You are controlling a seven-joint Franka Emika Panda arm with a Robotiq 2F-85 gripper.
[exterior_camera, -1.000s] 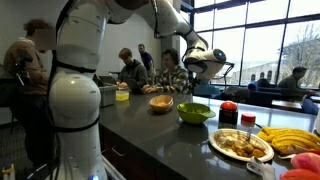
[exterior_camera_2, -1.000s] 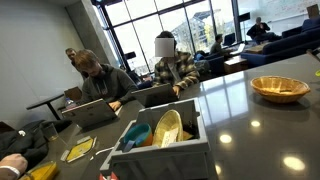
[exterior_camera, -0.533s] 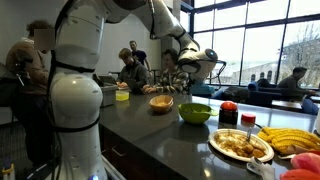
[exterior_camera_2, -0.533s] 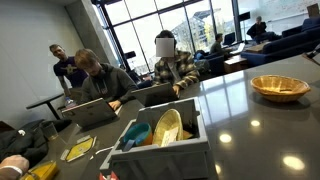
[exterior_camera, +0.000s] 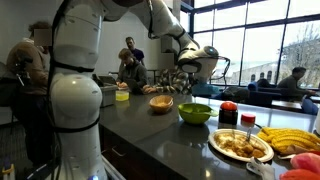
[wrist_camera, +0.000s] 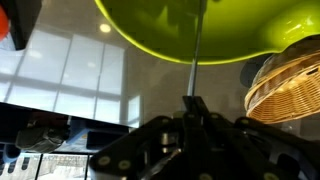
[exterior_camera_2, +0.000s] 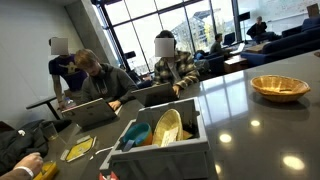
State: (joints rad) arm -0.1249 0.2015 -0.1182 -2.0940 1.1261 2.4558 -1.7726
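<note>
From the wrist view I see the gripper at the bottom centre of the frame. Its jaws are pinched fully together on a thin rod, which could be the handle of a utensil. The rod runs straight up from the fingertips, crosses in front of the green bowl that fills the top of the frame, and leaves at the upper edge. I cannot tell what is on its far end. The wicker basket sits at the right edge, just beside the bowl.

In an exterior view the gripper hangs right of centre in the upper half, well above the counter. It is above and behind the green bowl. The rod is too fine to make out there. A plate of food and bananas lie toward the lower right.

I judge the rod to be light, stiff and smooth, probably metal. With so narrow a grip it could swivel or slide between the pads if it touches the bowl's rim. The hold is at the near end, which leaves a long free length to swing. A grip closer to the middle would hold it steadier.
</note>
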